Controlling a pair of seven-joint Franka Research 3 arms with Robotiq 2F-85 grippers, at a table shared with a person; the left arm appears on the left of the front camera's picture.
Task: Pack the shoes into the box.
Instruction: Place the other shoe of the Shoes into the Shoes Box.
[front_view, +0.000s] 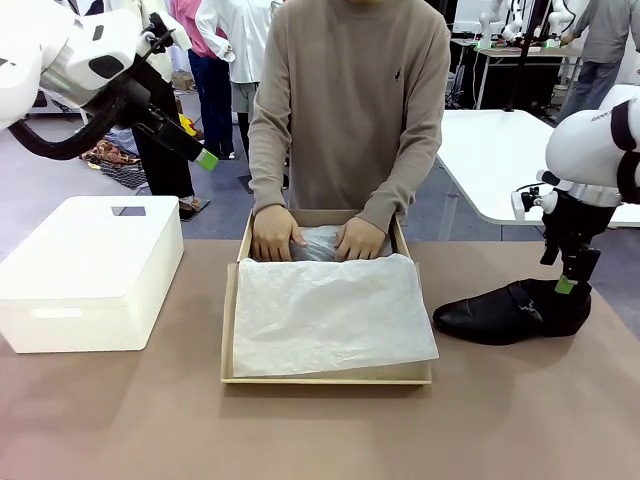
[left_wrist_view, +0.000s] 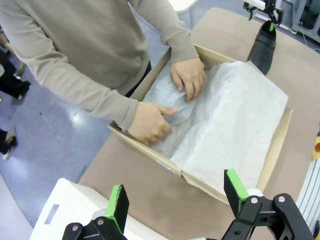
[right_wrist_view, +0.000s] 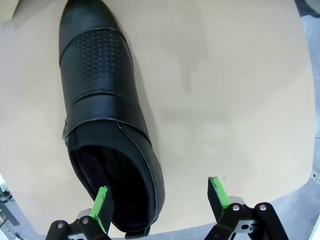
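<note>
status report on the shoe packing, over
left end effector open, raised left of box. right end effector open at heel of shoe, shoe on table. person's hands on tissue paper inside box.

Black leather shoe (right_wrist_view: 102, 107) with embossed band, cardboard box (front_view: 229, 320), crinkled white tissue paper (front_view: 325, 310)

arms (front_view: 90, 50) white | jaws black, green pads (left_wrist_view: 116, 204) | person: beige sweater (front_view: 350, 90)
</note>
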